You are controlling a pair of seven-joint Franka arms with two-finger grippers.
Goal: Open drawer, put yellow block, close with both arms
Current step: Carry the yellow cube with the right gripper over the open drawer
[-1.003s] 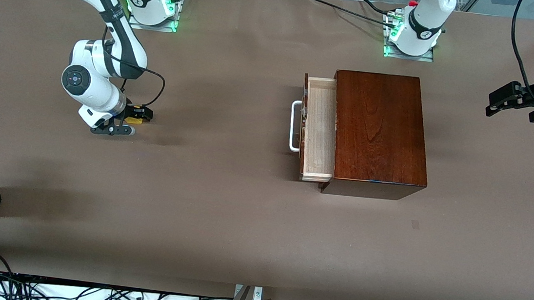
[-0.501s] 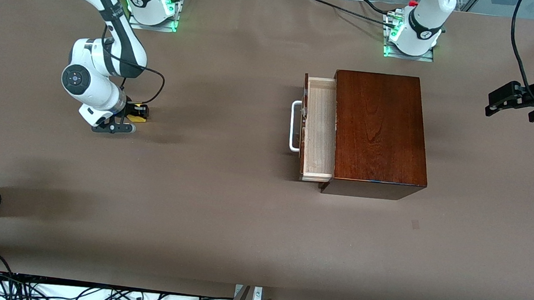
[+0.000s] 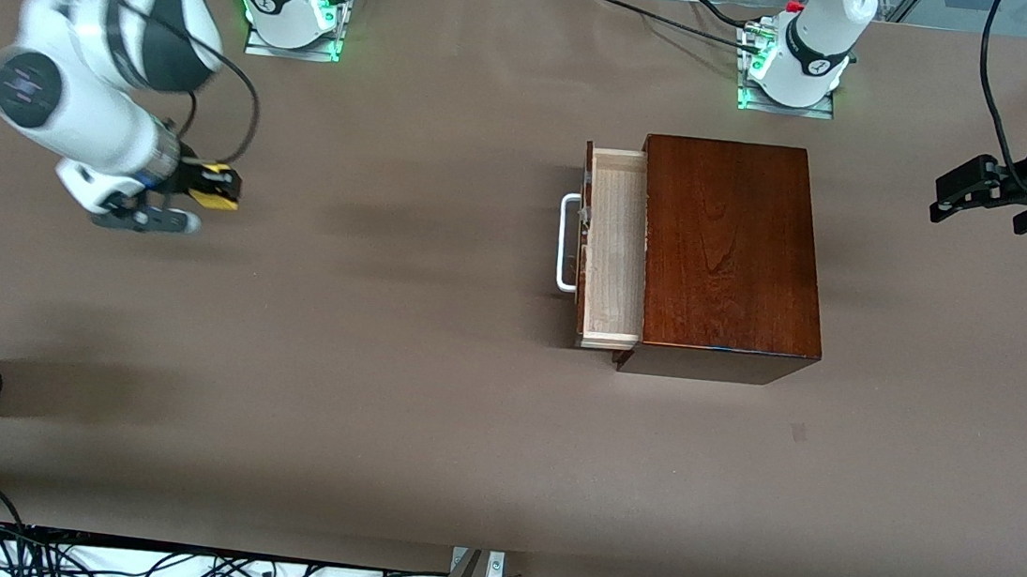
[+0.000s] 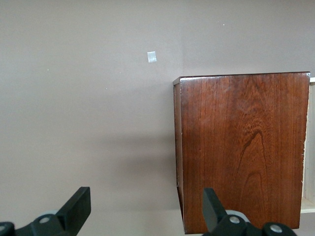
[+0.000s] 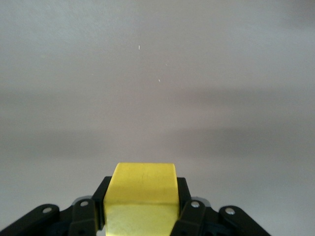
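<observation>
The drawer (image 3: 615,246) stands partly pulled out of the glossy dark wooden box (image 3: 730,253), its pale light-wood tray showing bare boards, with the white U-shaped bar handle (image 3: 565,242) on its dark reddish-brown front facing the right arm's end of the brown surface (image 3: 426,412). The yellow block (image 3: 214,185), a small bright cube, is clamped between the fingers (image 5: 189,209) of the right pincer (image 3: 208,187), over bare surface well apart from the drawer. Half a second ago the block lay low at the surface; now the right arm has lifted it and carried it toward its own end. The left pincer (image 3: 961,190) waits in the air over the left arm's end, its fingers (image 4: 76,209) spread wide and holding nothing, hardly moved since then.
</observation>
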